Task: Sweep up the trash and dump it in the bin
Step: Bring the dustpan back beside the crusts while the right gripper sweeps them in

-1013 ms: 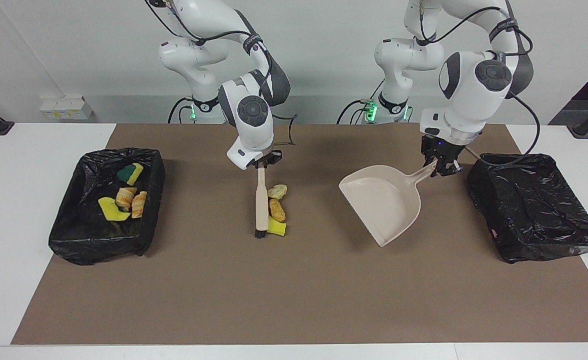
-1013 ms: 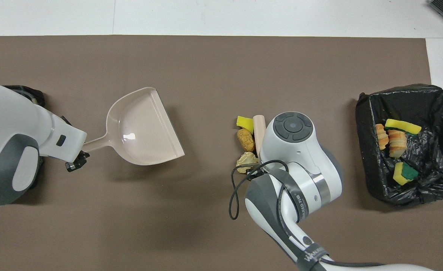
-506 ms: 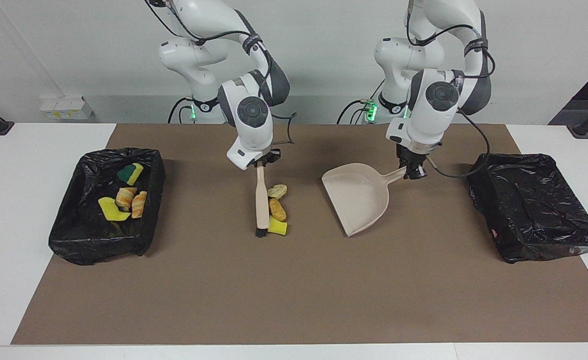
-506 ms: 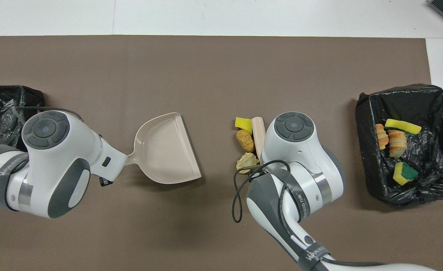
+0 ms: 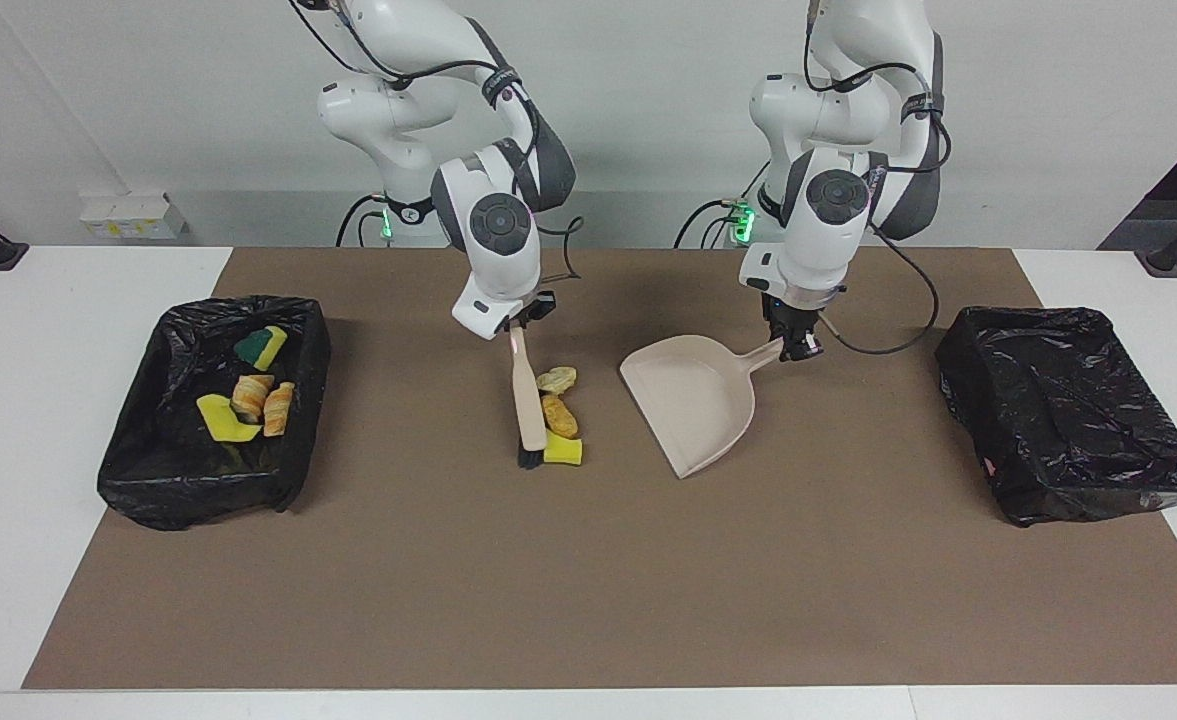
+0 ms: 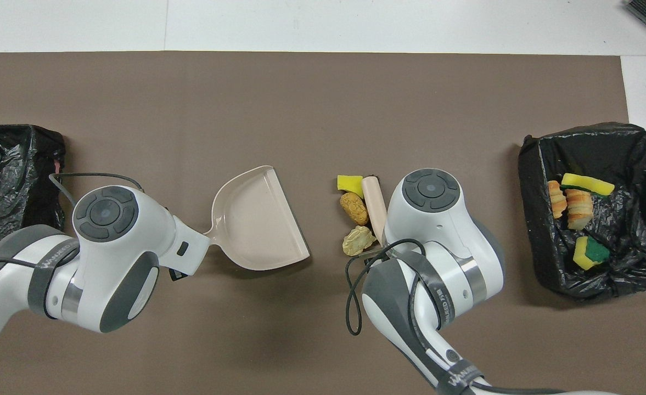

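since a second ago your left arm has carried the dustpan point(image 5: 696, 400) from beside the closed black bin point(image 5: 1063, 410) in toward the middle of the brown mat point(image 5: 588, 580), and the brush point(image 5: 525, 405) has tilted a little with the trash point(image 5: 559, 415) nudged along. from overhead you cannot see either set of fingers, since each arm's wrist covers them, and the left-arm-end bin is cut off at the picture's edge. in the facing view the left gripper point(image 5: 791, 343) is pinched on the end of the dustpan's handle, the pan's mouth turned toward the trash. your right gripper point(image 5: 520, 322) is clamped on the top of the brush handle, its black bristles down on the mat at the end farther from the robots. the loose trash lies just beside the brush, on the side toward the dustpan, with bare mat between it and the pan's lip; it sits lower than the right gripper and well apart from the left one. you can count three loose bits: one pale lump, one golden-brown lump, one yellow sponge scrap touching the bristles. the open bin point(image 5: 163, 470) at the right arm's end holds about four pieces: one yellow-and-green sponge, one yellow scrap and two bread-like lumps. two bins, one brush, one dustpan.
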`<state>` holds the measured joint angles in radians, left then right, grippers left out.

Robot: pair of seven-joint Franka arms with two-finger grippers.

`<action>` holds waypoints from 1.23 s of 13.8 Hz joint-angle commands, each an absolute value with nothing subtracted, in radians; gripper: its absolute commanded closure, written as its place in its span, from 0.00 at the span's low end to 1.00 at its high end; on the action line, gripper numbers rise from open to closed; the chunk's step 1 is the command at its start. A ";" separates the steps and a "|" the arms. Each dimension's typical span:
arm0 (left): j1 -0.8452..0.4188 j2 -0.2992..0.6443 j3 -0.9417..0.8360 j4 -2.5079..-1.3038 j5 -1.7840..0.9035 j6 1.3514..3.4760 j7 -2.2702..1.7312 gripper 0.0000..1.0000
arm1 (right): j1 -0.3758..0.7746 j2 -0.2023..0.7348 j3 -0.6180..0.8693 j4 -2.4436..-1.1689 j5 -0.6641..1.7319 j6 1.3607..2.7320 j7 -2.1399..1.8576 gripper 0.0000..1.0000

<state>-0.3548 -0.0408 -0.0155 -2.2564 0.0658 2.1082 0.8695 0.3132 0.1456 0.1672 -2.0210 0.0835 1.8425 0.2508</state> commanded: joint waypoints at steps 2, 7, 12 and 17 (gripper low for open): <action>-0.380 -0.074 -0.005 -2.303 0.086 2.128 0.854 1.00 | 0.372 0.124 0.173 -2.042 0.144 1.894 0.215 1.00; -0.379 -0.074 -0.005 -2.303 0.086 2.129 0.851 1.00 | 0.532 0.204 0.173 -1.961 0.285 2.009 0.369 1.00; -0.373 -0.066 -0.002 -2.287 0.086 2.128 0.844 1.00 | 0.563 0.216 0.173 -1.873 0.337 2.014 0.397 1.00; -0.298 -0.118 0.002 -2.249 0.109 2.094 0.871 1.00 | 0.520 0.105 0.169 -1.922 0.322 1.892 0.383 1.00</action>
<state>-0.3343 -0.0597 -0.0019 -2.2491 0.0878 2.1100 0.8638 0.5516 0.1657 0.1640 -1.8894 0.3116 1.9423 0.3907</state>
